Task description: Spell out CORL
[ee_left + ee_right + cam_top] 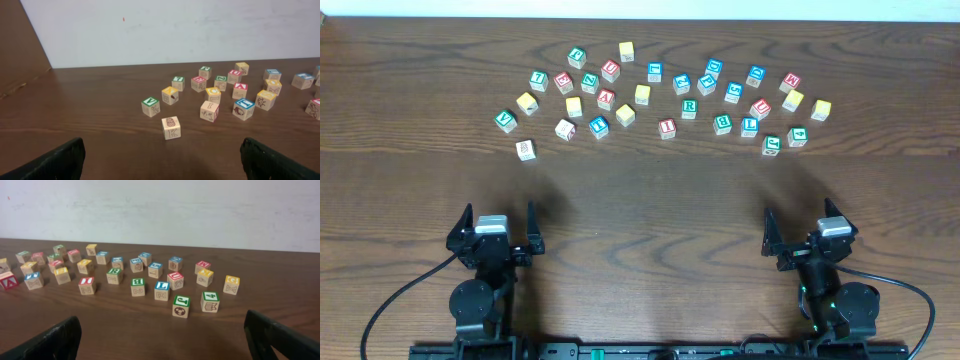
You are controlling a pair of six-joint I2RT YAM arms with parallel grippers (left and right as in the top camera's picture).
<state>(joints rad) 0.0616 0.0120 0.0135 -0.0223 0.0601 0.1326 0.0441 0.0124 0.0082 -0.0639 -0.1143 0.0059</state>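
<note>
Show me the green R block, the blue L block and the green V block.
green R block [689, 106], overhead view, middle of its white top face.
blue L block [749, 126], overhead view, middle of its top face.
green V block [150, 102], left wrist view, on its top face with the letter.

My R cube [689, 106] sits flat on the desk [640, 210] near the middle of the scatter, its white top carrying a green letter and border. My L cube [749, 126], white-topped with a blue letter, lies flat to the right of it and a little nearer to me, apart from it. I cannot pick out C and O. Several yellow-topped cubes [793, 100] lie flat across the scatter, and their tops look plain from above.
</note>
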